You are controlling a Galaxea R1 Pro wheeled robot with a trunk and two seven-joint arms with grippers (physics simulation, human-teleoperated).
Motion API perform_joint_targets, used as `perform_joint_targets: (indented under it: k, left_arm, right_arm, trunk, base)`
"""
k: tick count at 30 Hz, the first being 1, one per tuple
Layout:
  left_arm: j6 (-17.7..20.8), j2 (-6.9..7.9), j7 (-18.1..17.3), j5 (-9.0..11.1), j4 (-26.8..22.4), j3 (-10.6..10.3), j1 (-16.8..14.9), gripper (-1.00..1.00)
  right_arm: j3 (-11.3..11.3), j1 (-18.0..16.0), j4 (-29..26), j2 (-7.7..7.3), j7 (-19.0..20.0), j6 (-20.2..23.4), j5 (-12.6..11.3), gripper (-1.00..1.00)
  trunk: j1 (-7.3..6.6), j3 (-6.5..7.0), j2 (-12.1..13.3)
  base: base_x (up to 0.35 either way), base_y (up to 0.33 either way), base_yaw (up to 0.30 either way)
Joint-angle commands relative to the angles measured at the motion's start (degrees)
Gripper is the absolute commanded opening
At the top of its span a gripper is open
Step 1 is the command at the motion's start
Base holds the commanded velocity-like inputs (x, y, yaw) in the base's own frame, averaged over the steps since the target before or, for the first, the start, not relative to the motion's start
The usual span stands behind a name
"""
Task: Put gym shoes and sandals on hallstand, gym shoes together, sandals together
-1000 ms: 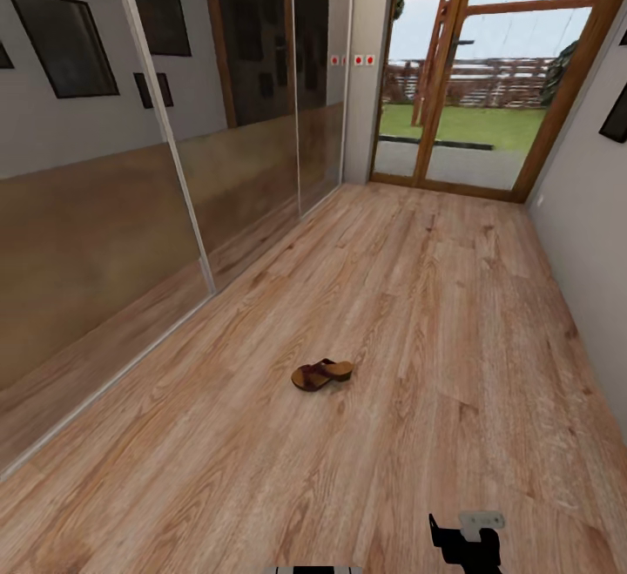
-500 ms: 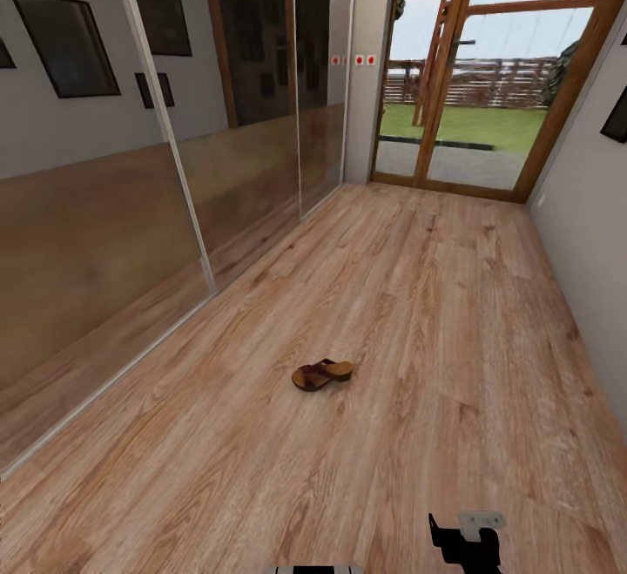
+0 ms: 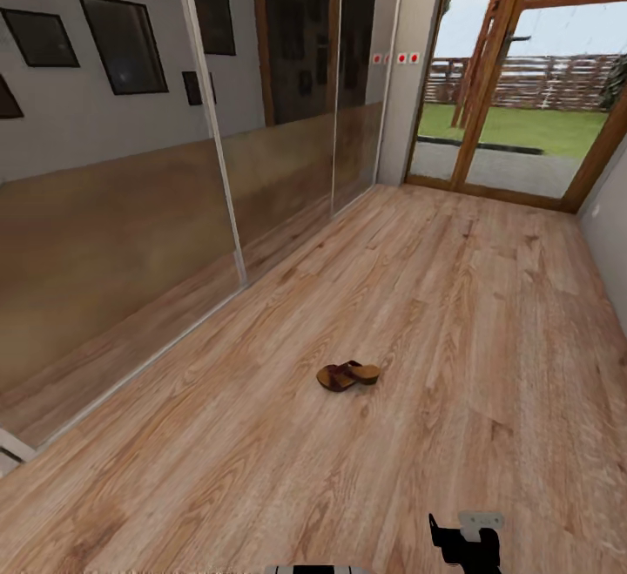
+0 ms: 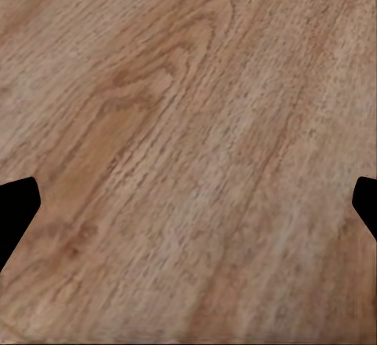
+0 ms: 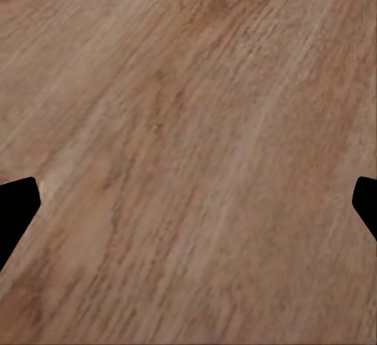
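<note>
A single dark brown sandal (image 3: 348, 375) lies on the wood-plank floor (image 3: 453, 313) of the corridor, roughly in the middle of the head view and well apart from both walls. Its long axis runs nearly across the view, tilted slightly so that the right end sits a little farther from the robot. The thick tan wedge heel is at the right end and the strapped front is at the left, so the sandal points toward the mirrored wall (image 3: 131, 234) on the left. It sits upright on its sole.

Framed pictures (image 3: 122, 43) show in the mirrored panels. At the far end of the corridor a wood-framed glass door (image 3: 514, 95) looks out on grass and a fence.

At the bottom edge of the head view, right of centre, a dark part of the right arm (image 3: 466, 542) shows, well short of the sandal.

In the left wrist view the left pincer (image 4: 188, 203) is spread wide, with bare floor between its black fingertips (image 4: 16, 207). In the right wrist view the right pincer (image 5: 188, 203) is likewise spread wide over bare planks, holding nothing, its fingertips (image 5: 16, 207) at the picture's edges.
</note>
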Motion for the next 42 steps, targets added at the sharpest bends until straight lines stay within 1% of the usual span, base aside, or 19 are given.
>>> perform_joint_targets:
  k: [1, 25, 31, 42]
  left_arm:
    - [-0.08, -0.05, -0.55, -0.11, 0.04, 0.47, -0.05, 1.00]
    - [-0.08, -0.05, -0.49, -0.11, -0.01, 0.47, -0.05, 1.00]
    - [-0.08, -0.05, -0.49, -0.11, -0.02, 0.47, -0.03, 1.00]
    - [-0.13, -0.05, -0.49, -0.11, -0.02, 0.47, -0.06, 1.00]
  right_arm:
    - [-0.31, -0.01, 0.04, 0.00, -0.14, -0.17, 0.37, 1.00]
    - [-0.31, -0.01, 0.04, 0.00, -0.15, -0.17, 0.37, 1.00]
    - [-0.31, -0.01, 0.04, 0.00, -0.15, -0.17, 0.37, 1.00]
    - [-0.31, -0.01, 0.04, 0.00, -0.15, -0.18, 0.37, 1.00]
  trunk:
    - [-0.01, -0.04, -0.02]
    - [-0.01, -0.04, -0.02]
    - [-0.01, -0.04, -0.02]
    - [-0.01, -0.04, -0.02]
  base:
    - [0.000, 0.000, 0.278]
    - [0.000, -0.005, 0.280]
    - [0.000, -0.187, 0.280]
    - [0.000, -0.267, 0.280]
